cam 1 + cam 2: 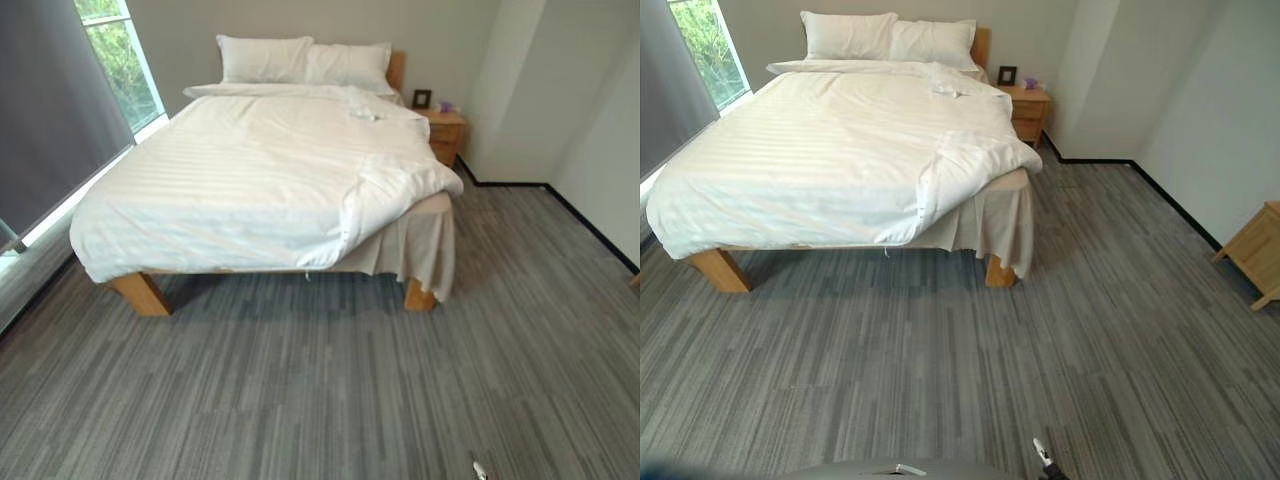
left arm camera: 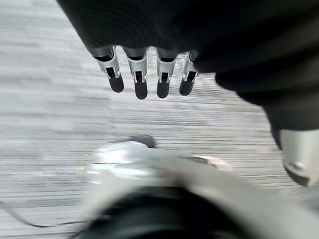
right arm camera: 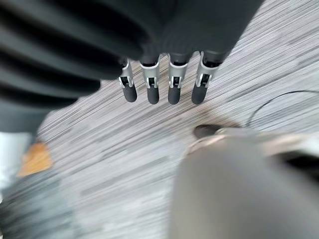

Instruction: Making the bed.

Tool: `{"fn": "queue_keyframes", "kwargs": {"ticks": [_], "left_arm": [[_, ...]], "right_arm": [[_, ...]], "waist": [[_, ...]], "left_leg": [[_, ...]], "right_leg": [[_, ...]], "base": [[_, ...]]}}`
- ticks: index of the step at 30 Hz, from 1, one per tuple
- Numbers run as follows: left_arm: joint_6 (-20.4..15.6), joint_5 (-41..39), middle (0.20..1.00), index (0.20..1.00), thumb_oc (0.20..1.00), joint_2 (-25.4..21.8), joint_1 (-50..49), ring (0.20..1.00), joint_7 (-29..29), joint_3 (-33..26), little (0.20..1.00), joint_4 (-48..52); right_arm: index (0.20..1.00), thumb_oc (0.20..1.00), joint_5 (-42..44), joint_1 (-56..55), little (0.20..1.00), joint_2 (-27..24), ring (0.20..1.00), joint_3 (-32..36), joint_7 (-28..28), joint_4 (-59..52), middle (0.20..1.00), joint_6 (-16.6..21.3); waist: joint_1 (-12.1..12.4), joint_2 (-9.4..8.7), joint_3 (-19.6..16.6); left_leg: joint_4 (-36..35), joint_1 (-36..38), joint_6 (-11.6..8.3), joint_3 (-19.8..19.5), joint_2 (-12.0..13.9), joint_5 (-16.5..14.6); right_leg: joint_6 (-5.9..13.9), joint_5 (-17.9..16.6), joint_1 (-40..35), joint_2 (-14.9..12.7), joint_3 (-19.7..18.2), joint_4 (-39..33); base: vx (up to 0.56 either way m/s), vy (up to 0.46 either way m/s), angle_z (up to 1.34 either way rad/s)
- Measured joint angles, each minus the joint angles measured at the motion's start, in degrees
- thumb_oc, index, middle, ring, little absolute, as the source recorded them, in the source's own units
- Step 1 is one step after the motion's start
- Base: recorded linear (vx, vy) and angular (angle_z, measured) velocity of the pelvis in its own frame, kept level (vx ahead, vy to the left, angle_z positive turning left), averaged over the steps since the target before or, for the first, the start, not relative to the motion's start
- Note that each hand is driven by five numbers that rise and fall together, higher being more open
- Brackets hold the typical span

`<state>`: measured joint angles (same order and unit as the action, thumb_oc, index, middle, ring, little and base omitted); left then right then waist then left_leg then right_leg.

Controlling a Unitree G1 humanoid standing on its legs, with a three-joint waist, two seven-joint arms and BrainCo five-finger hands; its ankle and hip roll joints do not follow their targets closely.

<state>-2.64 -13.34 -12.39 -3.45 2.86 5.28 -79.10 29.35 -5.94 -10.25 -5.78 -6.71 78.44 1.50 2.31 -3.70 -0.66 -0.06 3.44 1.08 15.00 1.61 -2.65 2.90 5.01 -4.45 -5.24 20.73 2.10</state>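
A wooden bed [image 1: 140,293] stands ahead across the carpet, its foot end toward me. A white striped duvet [image 1: 250,160] covers it and hangs over the near and left edges. The duvet's near right corner [image 1: 390,185] is folded back and bunched, baring a beige sheet [image 1: 425,245] that hangs beside the right leg. Two white pillows [image 1: 300,60] lean at the headboard, and a small crumpled white piece [image 1: 365,113] lies near them. My left hand [image 2: 141,82] hangs over the carpet with straight fingers, holding nothing. My right hand [image 3: 153,85] does the same.
A wooden nightstand [image 1: 447,130] with a small picture frame [image 1: 421,98] stands right of the headboard. A window [image 1: 120,55] and a grey blind [image 1: 50,100] line the left wall. Wooden furniture [image 1: 1255,250] stands at the right wall. Grey carpet [image 1: 320,380] lies between me and the bed.
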Motion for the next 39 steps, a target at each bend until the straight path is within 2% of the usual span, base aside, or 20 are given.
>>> {"fn": "queue_keyframes", "kwargs": {"ticks": [3, 5, 9, 11, 12, 14, 17, 20, 22, 25, 27, 29, 30, 31, 33, 34, 35, 36, 39], "left_arm": [[-0.6, -0.1, 1.000, 1.000, 1.000, -0.2, 1.6, 1.000, 0.0, 0.1, 1.000, 0.8], [-1.0, 0.0, 1.000, 1.000, 1.000, -0.6, 3.0, 1.000, 0.1, 3.6, 1.000, 2.4], [-1.1, 1.2, 1.000, 1.000, 1.000, -0.7, 6.5, 1.000, 0.0, 5.2, 1.000, 3.0], [-0.7, 1.1, 1.000, 1.000, 1.000, -2.0, 7.8, 1.000, -0.1, 6.5, 1.000, 8.0], [-1.9, 0.9, 1.000, 1.000, 1.000, -2.8, 9.3, 1.000, -0.4, 6.0, 1.000, 11.6], [-2.2, 0.6, 1.000, 1.000, 1.000, -3.4, 10.4, 1.000, -0.5, 6.7, 1.000, 15.2], [-2.3, -1.7, 1.000, 1.000, 1.000, -5.7, 12.1, 1.000, -0.8, 7.8, 1.000, 28.7], [-3.6, -4.5, 1.000, 1.000, 1.000, -6.6, 12.6, 1.000, -2.1, 7.4, 1.000, 38.1], [-4.2, -4.6, 1.000, 1.000, 1.000, -6.9, 12.6, 1.000, -2.2, 7.5, 1.000, 41.3], [-3.8, -6.9, 1.000, 1.000, 1.000, -8.2, 8.8, 1.000, -1.6, 7.7, 1.000, 51.2], [-4.1, -6.9, 1.000, 1.000, 1.000, -8.3, 8.1, 1.000, -0.5, 7.9, 1.000, 53.0], [-4.0, -7.0, 1.000, 1.000, 1.000, -8.3, 8.2, 1.000, -0.1, 8.0, 1.000, 54.9], [-4.0, -6.9, 1.000, 1.000, 1.000, -8.3, 8.2, 1.000, 0.1, 7.9, 1.000, 56.5], [-4.2, -6.9, 1.000, 1.000, 1.000, -8.0, 8.3, 1.000, 0.0, 7.9, 1.000, 57.0], [-4.2, -6.9, 1.000, 1.000, 1.000, -8.3, 8.3, 1.000, -0.2, 7.8, 1.000, 57.0], [-3.8, -6.7, 1.000, 1.000, 1.000, -9.2, 8.0, 1.000, -0.3, 7.7, 1.000, 57.6], [-3.6, -6.6, 1.000, 1.000, 1.000, -9.5, 7.9, 1.000, -0.3, 7.7, 1.000, 57.9], [-3.4, -6.2, 1.000, 1.000, 1.000, -11.1, 6.5, 1.000, -0.3, 7.1, 1.000, 60.3], [-3.5, -6.2, 1.000, 1.000, 1.000, -11.3, 2.8, 1.000, -0.3, 3.6, 1.000, 65.1]], "right_arm": [[1.000, 1.000, 0.0, -0.8, 1.000, 0.0, 1.000, 0.2, 0.0, 0.9, 1.000, -0.3], [1.000, 1.000, -0.1, -1.6, 1.000, -0.4, 1.000, 0.4, 0.0, 1.4, 1.000, -0.7], [1.000, 1.000, 0.6, -0.9, 1.000, -1.0, 1.000, 0.9, -0.1, 0.5, 1.000, -0.9], [1.000, 1.000, 3.2, 0.1, 1.000, -2.8, 1.000, 1.4, 0.0, -7.6, 1.000, -1.4], [1.000, 1.000, 4.7, 1.2, 1.000, -3.9, 1.000, 1.5, 0.0, -11.9, 1.000, 0.2], [1.000, 1.000, 4.9, 2.1, 1.000, -5.0, 1.000, 1.3, 0.3, -15.7, 1.000, 0.9], [1.000, 1.000, 4.4, 2.4, 1.000, -9.5, 1.000, -0.5, 0.9, -35.6, 1.000, 1.0], [1.000, 1.000, 1.9, 6.0, 1.000, -12.1, 1.000, -3.3, 1.4, -43.0, 1.000, 2.8], [1.000, 1.000, 1.2, 7.7, 1.000, -12.3, 1.000, -4.9, 1.1, -44.3, 1.000, 2.9], [1.000, 1.000, -1.4, 6.9, 1.000, -12.6, 1.000, -6.1, -0.1, -49.3, 1.000, 2.6], [1.000, 1.000, -2.5, 5.3, 1.000, -12.6, 1.000, -6.1, -0.5, -50.2, 1.000, 2.5], [1.000, 1.000, -2.6, 3.4, 1.000, -13.5, 1.000, -5.5, -0.6, -53.8, 1.000, 2.4], [1.000, 1.000, -2.6, 0.7, 1.000, -13.6, 1.000, -4.2, -1.1, -57.2, 1.000, 2.4], [1.000, 1.000, -2.6, -1.0, 1.000, -13.5, 1.000, -3.5, -1.4, -58.3, 1.000, 2.5], [1.000, 1.000, -2.6, -2.2, 1.000, -13.3, 1.000, -3.7, -1.6, -57.5, 1.000, 2.5], [1.000, 1.000, -2.6, -3.0, 1.000, -12.9, 1.000, -3.6, -1.8, -57.8, 1.000, 2.1], [1.000, 1.000, -2.5, -3.2, 1.000, -12.8, 1.000, -3.5, -1.9, -58.0, 1.000, 2.1], [1.000, 1.000, -2.5, -4.6, 1.000, -12.4, 1.000, -3.5, -2.2, -59.6, 1.000, 2.1], [1.000, 1.000, -2.6, -3.9, 1.000, -12.0, 1.000, -2.1, -2.0, -61.4, 1.000, 2.1]], "waist": [[-0.6, 0.08, 0.0], [-0.9, 0.54, 0.2], [-2.7, 0.35, 0.4], [-4.0, 1.10, 1.3], [-3.8, 1.15, 1.3], [-3.9, 1.39, 1.3], [-3.9, 2.22, 2.0], [-3.7, 1.51, 2.7], [-3.5, 0.85, 3.4], [-2.7, 0.25, 4.2], [-2.2, 0.38, 4.5], [-2.3, 1.98, 7.1], [-2.6, 2.43, 7.8], [-3.5, 2.56, 7.8], [-3.8, 2.23, 8.0], [-2.4, 1.45, 8.3], [-2.1, 1.29, 8.3], [-1.6, 0.41, 7.9], [-2.0, 0.35, 7.5]], "left_leg": [[-0.8, 0.8, 0.40, 0.2, -0.2, 0.3], [-1.6, 1.9, 0.57, 1.3, -0.3, 0.4], [-2.5, 3.3, 0.57, 3.0, -0.4, 0.4], [-3.2, 3.8, 0.57, 4.0, -0.3, 0.4], [-4.0, 4.5, 0.54, 4.8, -0.3, 0.6], [-3.9, 4.7, 0.48, 4.9, -0.4, 0.7], [-5.1, 4.7, 0.55, 4.9, -0.6, 1.6], [-5.2, 5.1, 0.61, 4.8, -0.6, 1.8], [-5.2, 5.1, 0.59, 5.0, -0.5, 1.8], [-5.3, 5.2, 0.59, 5.2, -0.6, 1.8], [-5.3, 5.4, 0.61, 4.9, -0.8, 1.7], [-5.6, 5.4, 0.69, 3.9, -0.6, 1.8], [-5.6, 4.4, 0.82, 2.1, -1.0, 1.7], [-5.6, 3.4, 1.37, 0.0, -1.5, 2.0], [-5.3, 2.7, 1.62, -1.3, -1.8, 2.4], [-5.3, 2.5, 1.77, -1.2, -2.2, 2.6], [-5.3, 2.4, 1.74, -1.3, -2.3, 2.6], [-5.3, 2.4, 1.68, -2.1, -2.8, 2.8], [-5.3, 2.8, 1.45, -3.2, -2.8, 3.1]], "right_leg": [[0.01, -0.6, -0.5, 0.1, 0.1, -0.8], [0.05, -1.1, -1.1, 0.2, -0.8, -1.4], [0.24, -1.5, -1.6, 0.4, -2.3, -2.1], [0.39, -1.6, -1.4, 0.4, -3.3, -2.2], [0.57, -2.1, -1.8, 0.6, -3.8, -3.0], [0.65, -2.5, -2.1, 0.7, -3.9, -3.6], [0.69, -3.6, -2.1, 0.9, -4.0, -4.5], [0.70, -4.3, -2.7, 1.3, -4.3, -5.5], [0.72, -4.4, -2.7, 1.4, -4.7, -5.7], [0.80, -4.6, -2.8, 1.4, -4.8, -6.2], [0.88, -4.7, -3.2, 1.1, -4.2, -5.9], [1.26, -4.5, -2.3, 0.6, -2.1, -1.9], [2.08, -3.4, -1.2, -0.1, -2.7, 0.3], [1.71, -2.8, -0.1, 0.1, -5.6, 2.0], [2.93, -2.0, 1.3, -1.1, -10.8, 2.9], [2.89, -1.8, 0.1, -1.4, -11.0, 0.9], [2.79, -1.9, -0.3, -1.4, -10.7, 0.2], [2.67, -2.5, -2.9, -1.4, -9.5, -4.0], [2.61, -4.0, -5.5, -0.9, -8.1, -7.8]], "base": [[-0.01, 0.034, -0.04], [-0.02, 0.033, -0.21], [-0.01, 0.027, -0.25], [-0.04, 0.029, -0.28], [-0.06, 0.028, -0.21], [-0.05, 0.020, -0.09], [-0.04, 0.009, 0.00], [-0.03, 0.000, -0.04], [0.02, 0.029, -0.09], [0.01, 0.076, -0.04], [-0.08, 0.122, 0.09], [-0.07, 0.052, 0.32], [-0.02, 0.010, 0.61], [-0.02, -0.008, 0.83], [0.02, -0.056, 0.53], [0.07, -0.098, 0.06], [0.07, -0.090, 0.12], [0.07, -0.075, 0.22], [0.07, -0.036, 0.23]]}}
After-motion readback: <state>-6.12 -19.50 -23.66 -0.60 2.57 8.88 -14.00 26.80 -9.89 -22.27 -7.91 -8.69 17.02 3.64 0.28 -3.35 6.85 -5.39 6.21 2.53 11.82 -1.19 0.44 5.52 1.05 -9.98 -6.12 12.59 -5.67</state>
